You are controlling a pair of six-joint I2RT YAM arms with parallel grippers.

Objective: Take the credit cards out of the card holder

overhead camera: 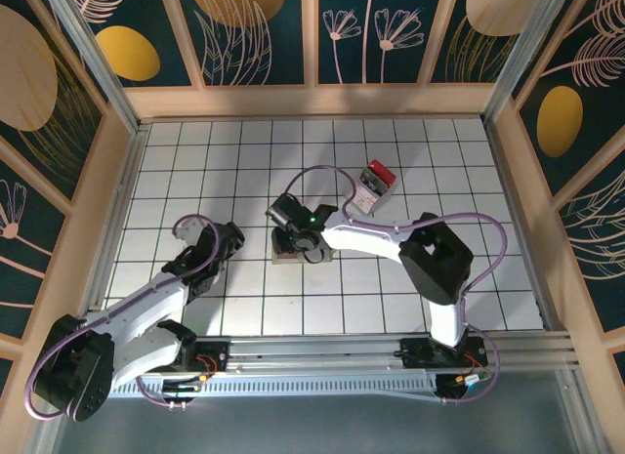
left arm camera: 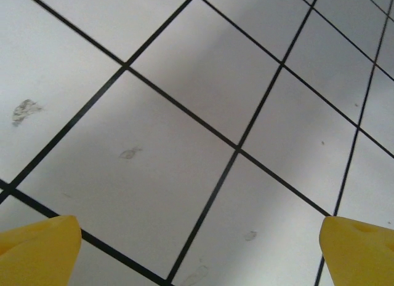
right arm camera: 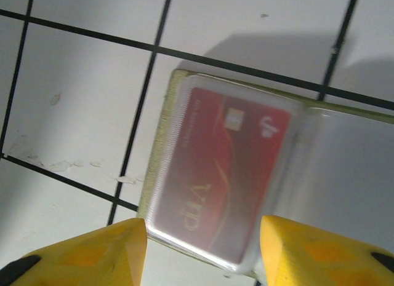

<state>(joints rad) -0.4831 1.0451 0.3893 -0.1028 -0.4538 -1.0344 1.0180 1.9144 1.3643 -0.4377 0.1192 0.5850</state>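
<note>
Red card (right arm camera: 221,175) marked VIP in card holder (right arm camera: 345,175), right claw (right arm camera: 202,229) spread over it, left claw (left arm camera: 198,232) spread

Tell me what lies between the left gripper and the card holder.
Nothing but bare tiled table: in the top view, the stretch from the left gripper to the card holder holds no object.

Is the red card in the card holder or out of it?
In. The right wrist view shows the red card lying flat under clear plastic inside the opened card holder.
</note>
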